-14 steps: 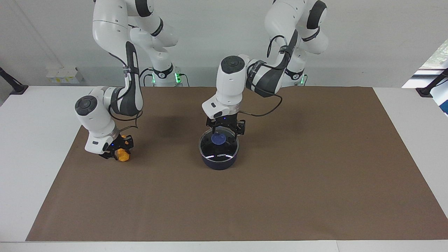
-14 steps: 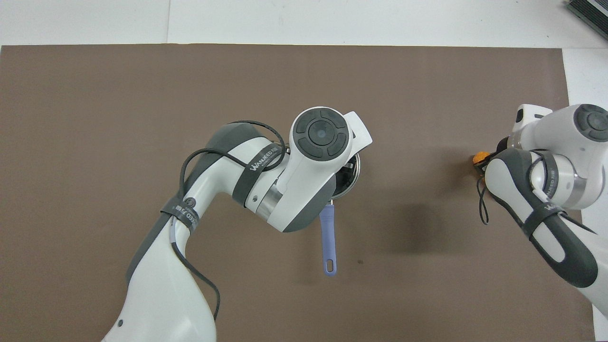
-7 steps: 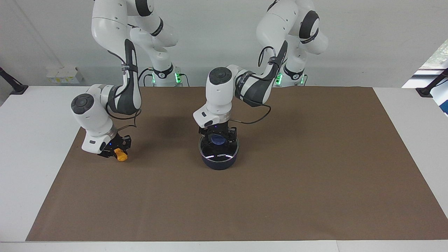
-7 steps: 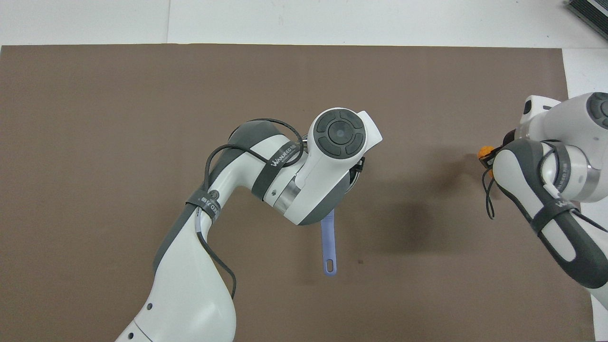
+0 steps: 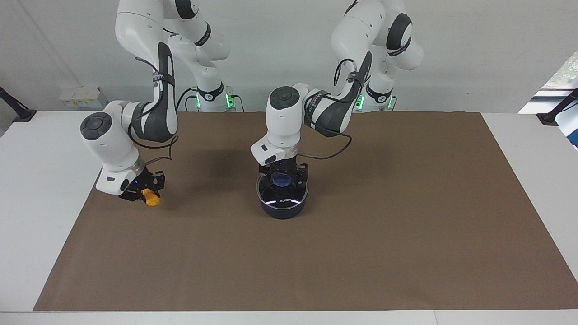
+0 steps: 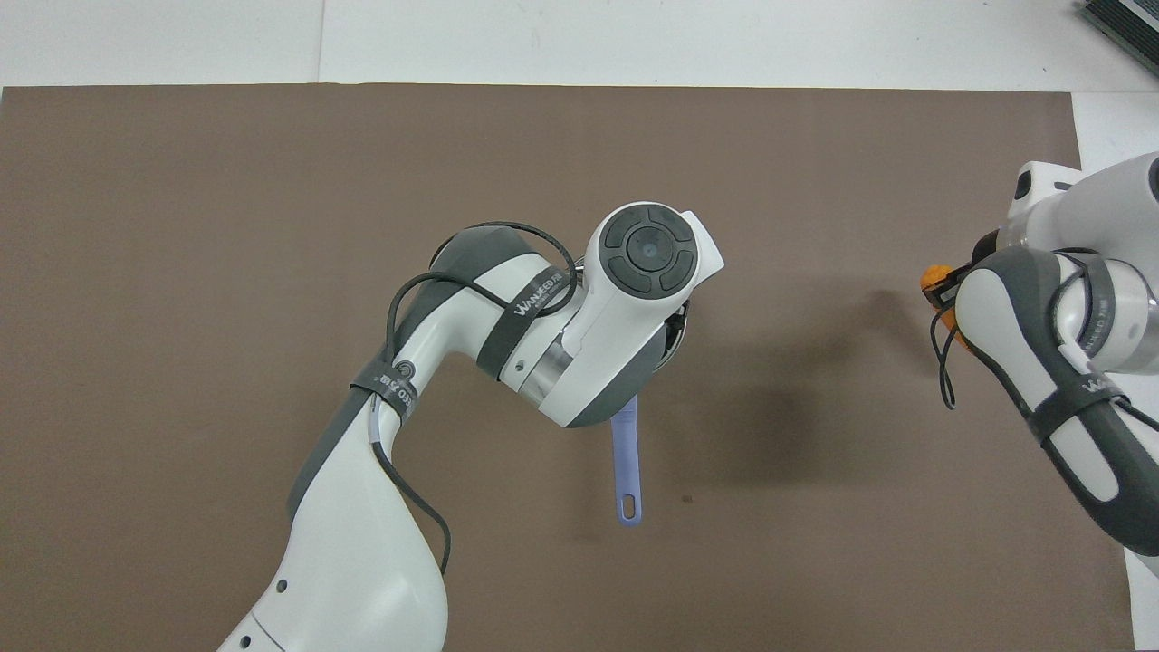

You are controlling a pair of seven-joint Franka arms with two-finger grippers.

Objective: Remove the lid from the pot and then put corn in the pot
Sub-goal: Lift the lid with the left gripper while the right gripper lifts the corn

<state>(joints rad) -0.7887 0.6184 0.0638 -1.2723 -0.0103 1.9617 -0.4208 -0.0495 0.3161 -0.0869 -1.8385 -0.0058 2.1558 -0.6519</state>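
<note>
The dark navy pot (image 5: 283, 209) stands mid-mat with the glass lid (image 5: 285, 197) on it. Its blue-purple handle (image 6: 627, 457) points toward the robots. My left gripper (image 5: 283, 178) is down over the lid, straddling the blue knob (image 5: 282, 181). In the overhead view the left arm hides most of the pot and lid. My right gripper (image 5: 146, 195) is shut on the yellow-orange corn (image 5: 151, 198) and holds it a little above the mat, toward the right arm's end of the table. The corn shows at the wrist's edge in the overhead view (image 6: 933, 274).
A brown mat (image 5: 406, 225) covers most of the white table (image 5: 533, 149). A small white box (image 5: 81, 96) sits by the wall at the right arm's end.
My right gripper has lifted the corn off the mat and drifted toward the right arm's end. My left gripper has shifted over the lid and settled around the knob.
</note>
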